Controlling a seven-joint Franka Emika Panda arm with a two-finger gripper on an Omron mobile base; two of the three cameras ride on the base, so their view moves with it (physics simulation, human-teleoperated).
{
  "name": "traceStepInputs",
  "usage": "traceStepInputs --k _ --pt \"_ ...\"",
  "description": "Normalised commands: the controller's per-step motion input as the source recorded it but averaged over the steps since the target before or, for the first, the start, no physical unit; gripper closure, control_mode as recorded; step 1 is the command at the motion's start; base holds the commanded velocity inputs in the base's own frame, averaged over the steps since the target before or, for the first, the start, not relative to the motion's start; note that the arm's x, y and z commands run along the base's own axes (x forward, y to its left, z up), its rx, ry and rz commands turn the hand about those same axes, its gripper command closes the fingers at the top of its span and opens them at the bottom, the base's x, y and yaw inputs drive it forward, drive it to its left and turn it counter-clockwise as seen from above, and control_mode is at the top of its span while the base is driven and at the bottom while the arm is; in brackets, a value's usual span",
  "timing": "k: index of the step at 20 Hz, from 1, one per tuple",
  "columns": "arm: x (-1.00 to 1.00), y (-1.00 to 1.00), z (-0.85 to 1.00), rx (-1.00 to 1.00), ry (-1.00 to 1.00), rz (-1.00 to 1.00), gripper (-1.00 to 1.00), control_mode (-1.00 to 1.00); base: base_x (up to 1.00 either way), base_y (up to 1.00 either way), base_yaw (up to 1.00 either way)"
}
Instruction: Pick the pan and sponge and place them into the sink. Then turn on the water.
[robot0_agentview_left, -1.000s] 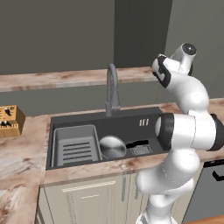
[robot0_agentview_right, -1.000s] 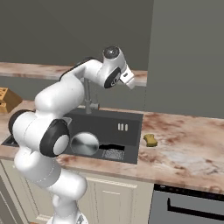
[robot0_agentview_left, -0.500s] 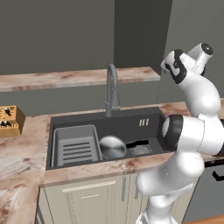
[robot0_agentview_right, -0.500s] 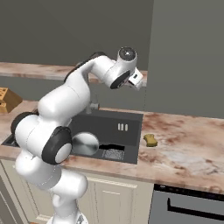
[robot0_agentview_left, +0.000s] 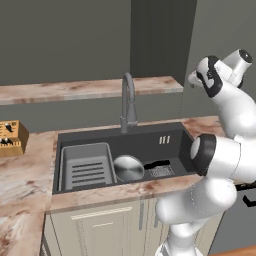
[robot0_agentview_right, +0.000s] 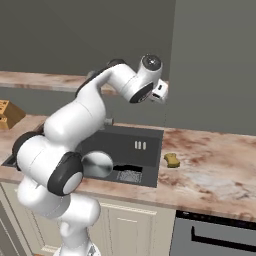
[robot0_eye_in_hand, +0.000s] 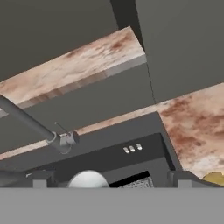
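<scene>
Pan (robot0_agentview_left: 128, 167) is lying in the sink (robot0_agentview_left: 150, 141), black handle pointing right toward the drain grate (robot0_agentview_left: 161, 171), ridged rack (robot0_agentview_left: 86, 167) on its left. Sponge (robot0_agentview_right: 172, 160) is sitting on the counter (robot0_agentview_right: 215, 170) just right of the basin. Gripper (robot0_agentview_right: 161, 93) is hovering high above; I cannot tell its finger spacing. No writing is readable.

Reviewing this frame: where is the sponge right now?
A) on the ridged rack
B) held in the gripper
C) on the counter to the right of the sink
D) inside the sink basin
C: the sponge lies on the counter just right of the sink, while the pan already sits in the basin.
</scene>
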Motion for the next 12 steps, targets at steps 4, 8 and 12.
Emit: traceStepInputs --k 4,8,12 --pt "-0.16 0.00 -0.09 -0.24 0.00 0.05 -1.00 -1.00 0.00 0.00 0.00" --pt "-0.21 0.00 -0.34 -0.26 0.00 0.06 -1.00 -1.00 0.00 0.00 0.00" --pt "-0.27 0.00 -0.39 -0.18 0.00 0.12 -1.00 -1.00 0.00 0.00 0.00"
